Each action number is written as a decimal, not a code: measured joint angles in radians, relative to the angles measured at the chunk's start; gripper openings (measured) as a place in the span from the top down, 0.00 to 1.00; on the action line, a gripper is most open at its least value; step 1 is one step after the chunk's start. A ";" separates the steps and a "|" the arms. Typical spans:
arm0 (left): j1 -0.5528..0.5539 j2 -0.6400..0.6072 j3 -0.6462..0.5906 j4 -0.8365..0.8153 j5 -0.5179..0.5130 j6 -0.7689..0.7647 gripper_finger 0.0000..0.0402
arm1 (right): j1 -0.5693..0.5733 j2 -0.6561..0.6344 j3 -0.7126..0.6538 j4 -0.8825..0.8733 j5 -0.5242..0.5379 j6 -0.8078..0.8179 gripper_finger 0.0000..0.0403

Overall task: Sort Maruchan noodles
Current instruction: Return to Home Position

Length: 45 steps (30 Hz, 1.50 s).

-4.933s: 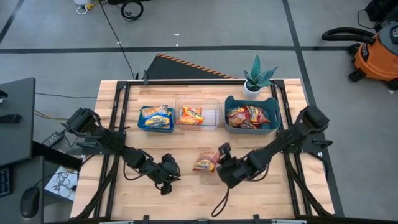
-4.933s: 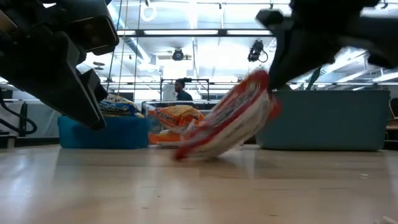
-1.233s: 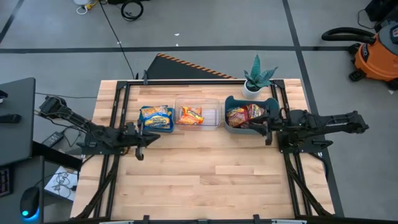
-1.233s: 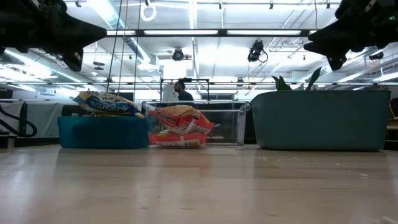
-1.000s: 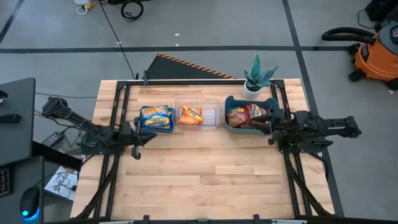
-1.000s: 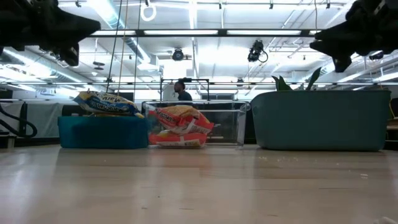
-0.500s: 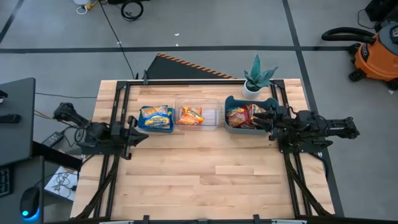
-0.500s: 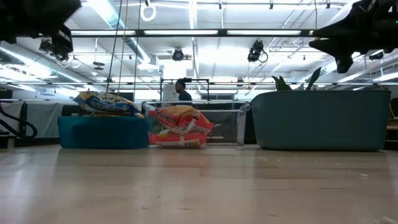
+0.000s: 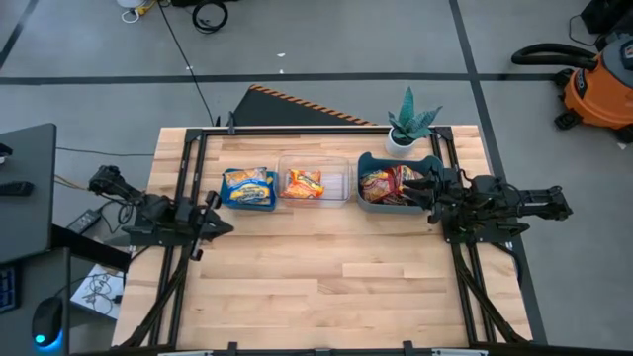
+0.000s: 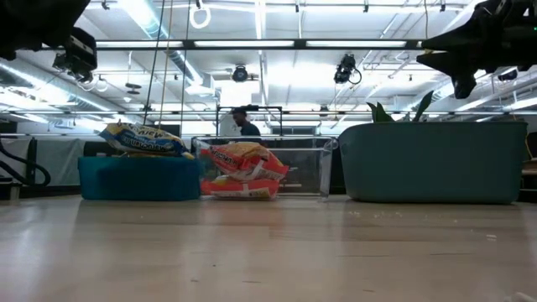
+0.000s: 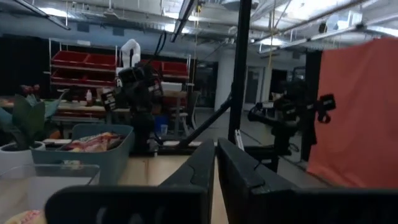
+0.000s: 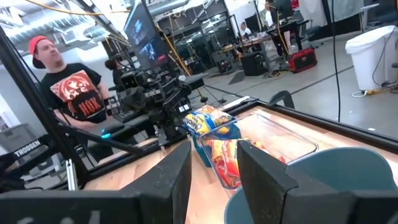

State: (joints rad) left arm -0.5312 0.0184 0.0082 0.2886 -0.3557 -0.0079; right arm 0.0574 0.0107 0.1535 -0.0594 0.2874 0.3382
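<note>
Gone from the middle of the table [image 9: 326,287], my left claw [image 9: 208,220] and right claw [image 9: 432,190] have pulled back to its sides. Red packets [image 9: 391,183] lie in the teal bin [image 9: 401,207], orange packets [image 9: 305,183] in the clear bin [image 9: 341,178], and blue-yellow packets [image 9: 247,184] in the blue bin [image 9: 226,198]. They should handle light, crinkly and slick (brittle inside), so I'd pinch an edge seam. My left claw looks closed, and the right claw's fingers stand apart. One label [image 12: 23,154] reads "TROSSEN".

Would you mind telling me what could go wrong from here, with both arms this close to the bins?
1. The right gripper hangs over the right end of the teal bin; if it dips while retreating, it might clip the rim and shift the bin.
2. A blue-and-yellow packet lies heaped above the rim of the blue bin; a knock from the nearby left gripper could spill it.
</note>
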 joint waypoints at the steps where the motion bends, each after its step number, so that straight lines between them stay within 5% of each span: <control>1: 0.000 0.000 0.000 0.007 -0.001 -0.005 0.93 | 0.000 0.000 0.000 -0.001 0.000 0.000 0.67; 45: 0.000 0.001 0.000 0.006 -0.002 -0.006 0.93 | 0.000 0.000 0.000 0.014 -0.001 0.000 0.67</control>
State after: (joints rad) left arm -0.5312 0.0193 0.0082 0.2942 -0.3573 -0.0143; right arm 0.0574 0.0109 0.1535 -0.0456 0.2863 0.3382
